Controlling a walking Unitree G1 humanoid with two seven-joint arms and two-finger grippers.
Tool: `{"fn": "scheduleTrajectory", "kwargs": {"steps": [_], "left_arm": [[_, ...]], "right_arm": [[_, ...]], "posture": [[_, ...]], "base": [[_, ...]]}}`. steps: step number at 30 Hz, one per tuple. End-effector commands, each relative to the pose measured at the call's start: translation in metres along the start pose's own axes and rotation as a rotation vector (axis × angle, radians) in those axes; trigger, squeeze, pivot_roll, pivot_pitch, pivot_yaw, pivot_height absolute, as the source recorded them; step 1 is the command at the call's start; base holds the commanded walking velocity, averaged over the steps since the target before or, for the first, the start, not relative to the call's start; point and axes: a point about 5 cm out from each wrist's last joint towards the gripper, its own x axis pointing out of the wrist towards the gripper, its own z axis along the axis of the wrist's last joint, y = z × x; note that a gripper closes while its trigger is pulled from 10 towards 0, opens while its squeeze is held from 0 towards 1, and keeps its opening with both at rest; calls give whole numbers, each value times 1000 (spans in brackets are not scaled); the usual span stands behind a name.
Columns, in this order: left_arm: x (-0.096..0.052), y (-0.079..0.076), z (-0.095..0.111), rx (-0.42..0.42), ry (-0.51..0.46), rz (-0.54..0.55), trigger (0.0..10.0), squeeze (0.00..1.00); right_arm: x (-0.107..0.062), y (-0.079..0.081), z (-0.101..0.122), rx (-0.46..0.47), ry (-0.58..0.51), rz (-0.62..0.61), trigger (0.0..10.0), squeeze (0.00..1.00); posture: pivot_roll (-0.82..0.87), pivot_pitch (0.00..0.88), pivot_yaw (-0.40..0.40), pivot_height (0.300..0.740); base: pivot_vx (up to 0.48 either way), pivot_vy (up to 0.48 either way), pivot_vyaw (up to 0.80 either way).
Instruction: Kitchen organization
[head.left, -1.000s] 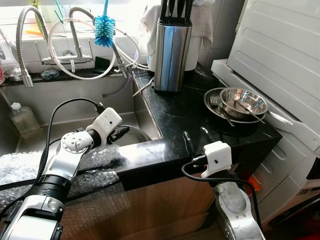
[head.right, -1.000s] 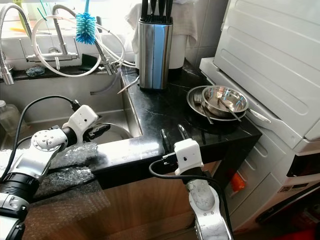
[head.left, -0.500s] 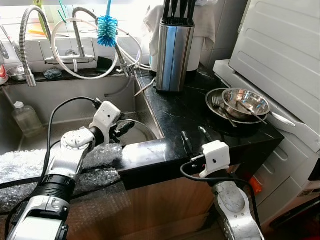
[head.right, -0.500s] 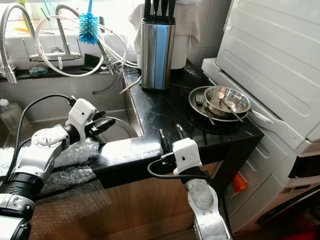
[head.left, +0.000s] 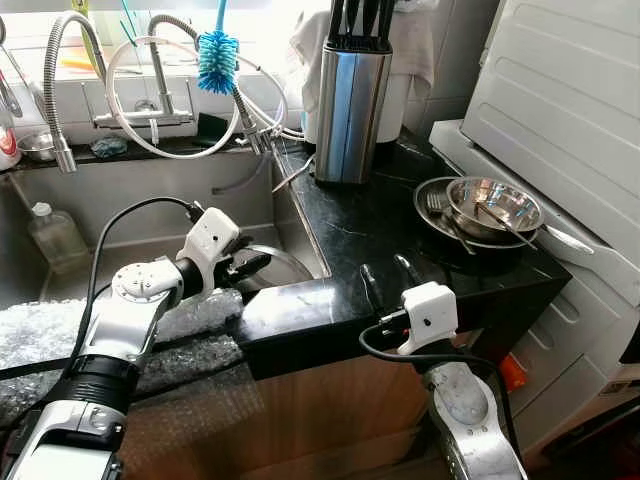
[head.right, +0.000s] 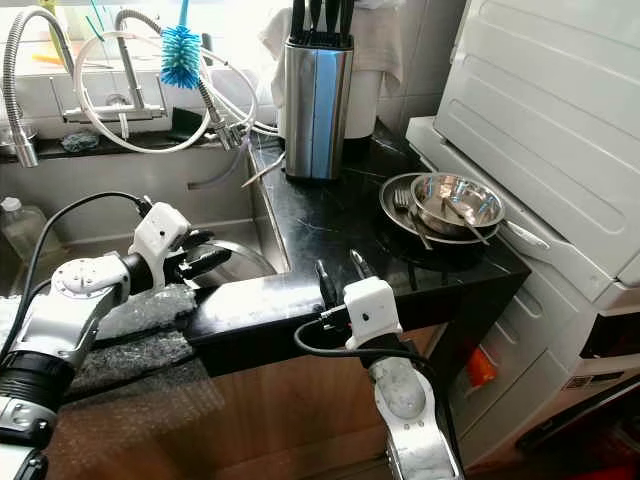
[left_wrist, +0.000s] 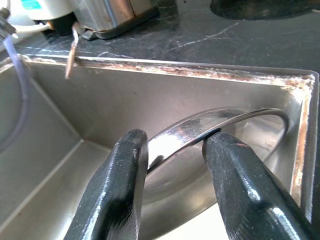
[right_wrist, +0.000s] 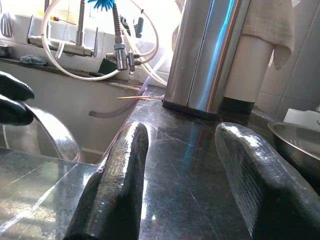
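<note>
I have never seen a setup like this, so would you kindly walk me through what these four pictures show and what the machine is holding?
This is a humanoid robot standing at a kitchen counter. The two wide pictures come from its head camera, looking down at its own silver arms. The other two come from cameras on its wrists, looking along the black fingers.

The left claw reaches over the sink and has its fingers either side of the rim of a steel bowl; the left wrist view shows this up close. The right claw rests open over the black counter, holding nothing.

On the counter stand a steel knife block and a stack of steel dishes with cutlery. A blue brush hangs by the taps.
</note>
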Motion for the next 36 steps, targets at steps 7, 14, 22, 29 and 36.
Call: {"fn": "scheduleTrajectory", "kwargs": {"steps": [7,14,22,29,36], "left_arm": [[3,-15,7,13,-25,-120,10000,0],[1,-18,9,14,-26,-150,10000,0],[0,-24,7,74,17,-208,10000,0],[7,-2,17,58,-64,42,10000,0],[4,32,31,25,-151,415,10000,0]], "right_arm": [[3,1,1,5,0,11,10000,0],[3,1,0,4,3,17,10000,0],[4,3,0,4,6,30,10000,0],[4,3,0,3,4,26,10000,0],[5,1,0,1,4,16,10000,0]], "posture": [[-101,0,-30,740],[-102,0,-30,740],[-100,0,-32,740],[-103,0,-32,740],[-103,0,-31,740]], "base": [[0,0,0],[0,0,0],[0,0,0],[0,0,0],[0,0,0]]}}
